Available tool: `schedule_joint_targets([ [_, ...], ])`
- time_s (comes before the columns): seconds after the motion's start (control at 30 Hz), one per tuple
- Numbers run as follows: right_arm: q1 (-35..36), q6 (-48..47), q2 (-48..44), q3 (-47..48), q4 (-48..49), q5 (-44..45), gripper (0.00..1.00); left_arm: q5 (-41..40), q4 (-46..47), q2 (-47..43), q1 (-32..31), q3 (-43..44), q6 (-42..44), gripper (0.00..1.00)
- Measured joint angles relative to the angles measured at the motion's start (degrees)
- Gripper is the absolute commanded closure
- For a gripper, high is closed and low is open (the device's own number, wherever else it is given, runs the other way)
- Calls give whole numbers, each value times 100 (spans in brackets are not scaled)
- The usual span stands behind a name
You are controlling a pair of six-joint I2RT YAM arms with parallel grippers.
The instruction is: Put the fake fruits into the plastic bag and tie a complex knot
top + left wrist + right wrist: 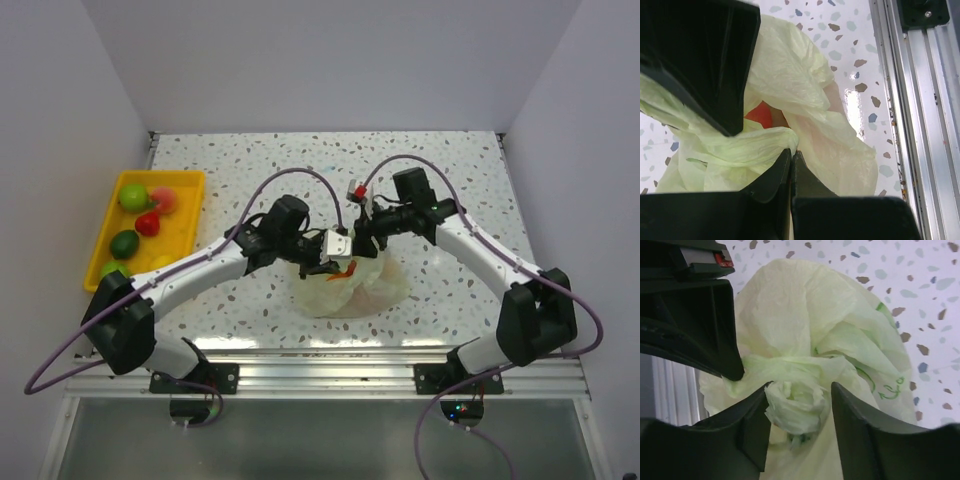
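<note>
The pale green plastic bag (350, 288) lies between both arms, with an orange-red fruit (759, 114) showing through it. My left gripper (791, 151) is shut on a stretched strand of the bag's neck (755, 145); it also shows in the top view (336, 262). My right gripper (801, 388) is open around a rolled bunch of bag plastic (795, 407) that touches its left finger and stands clear of its right finger. In the top view the right gripper (363, 243) is just above the bag. I cannot tell whether the bunch is a tied knot. Several fruits, among them a green one (133, 196) and a red one (147, 223), lie in the tray.
The yellow tray (190, 215) stands at the far left of the speckled table. The aluminium rail (320, 352) runs along the near edge, close to the bag. The left gripper's black body (695, 325) fills the upper left of the right wrist view.
</note>
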Motion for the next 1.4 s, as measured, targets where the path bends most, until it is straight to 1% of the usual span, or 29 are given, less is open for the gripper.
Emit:
schedule_joint_targets([
  [0.03, 96, -146, 101, 70, -109, -42, 68, 72, -11, 7, 9, 28, -2, 100],
  [0.1, 271, -361, 238, 140, -289, -83, 79, 203, -22, 26, 50, 70, -15, 100],
  [0.13, 345, -407, 273, 140, -339, -87, 83, 260, -37, 33, 90, 81, -22, 100],
  [0.17, 431, -468, 313, 140, -424, -107, 93, 317, -42, 35, 146, 85, -31, 100],
  [0.2, 492, -533, 339, 138, -485, -127, 100, 356, -48, 37, 168, 85, -44, 100],
  [0.33, 573, -542, 348, 149, -621, -142, 100, 483, -111, 39, 474, 129, -57, 100],
  [0.43, 511, -105, 321, 170, -459, -50, 100, 455, -179, 39, 608, 223, -9, 100],
  [0.5, 382, 564, 289, 205, -177, 46, 100, 330, -195, 39, 638, 356, 63, 100],
  [0.6, 31, 1814, 278, 345, 374, 173, 100, 146, -197, 76, 673, 713, 170, 100],
  [0.67, -269, 2837, 212, 402, 824, 289, 100, 31, -195, 184, 708, 1161, 249, 100],
  [0.73, -435, 3550, 87, 415, 1093, 433, 100, -22, -197, 302, 745, 1578, 293, 100],
  [0.83, -494, 4730, -269, 420, 1425, 614, 100, -26, -208, 483, 776, 2216, 350, 100],
  [1.0, -511, 5993, -846, 420, 1543, 789, 100, 181, -332, 538, 785, 2776, 437, 100],
  [1.13, -514, 6747, -1314, 420, 1460, 1091, 100, 400, -341, 538, 785, 2955, 455, 100],
  [1.3, -520, 7353, -1832, 415, 1178, 1624, 100, 505, -378, 540, 785, 3045, 452, 100],
  [1.4, -538, 7654, -2081, 400, 1060, 1904, 100, 595, -422, 649, 785, 3351, 435, 100],
])
